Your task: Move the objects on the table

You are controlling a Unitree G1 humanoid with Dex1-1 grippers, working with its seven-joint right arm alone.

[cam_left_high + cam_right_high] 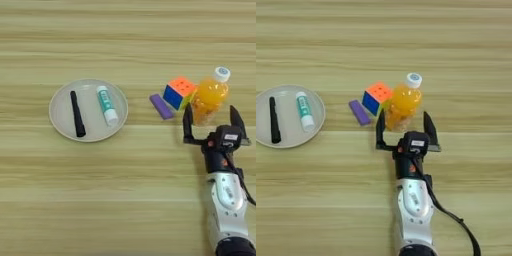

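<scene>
Wood-grain tabletop [125, 200] seen from above. Toward its left, round pale grey plate [60, 122], bearing thin black pen [77, 114] on its left half and white-and-teal glue stick [107, 105] on its right half, the two roughly parallel and apart. Right of the plate, well clear of it, small purple block [161, 106] flat on the tabletop. Just beside the block, on its right, multicoloured puzzle cube [179, 92], orange face uppermost, blue face toward the camera. Next to the cube on its right, touching or nearly so, orange juice bottle [210, 97] with white cap [222, 74] pointing away and rightward. Right hand [404, 129] entering from the bottom edge on a silver forearm [414, 200], with black cable [451, 217] trailing beside it. Two black fingers [380, 131] spread wide apart, one on either side of the bottle's lower end, gripping nothing; contact with the bottle not determinable.
</scene>
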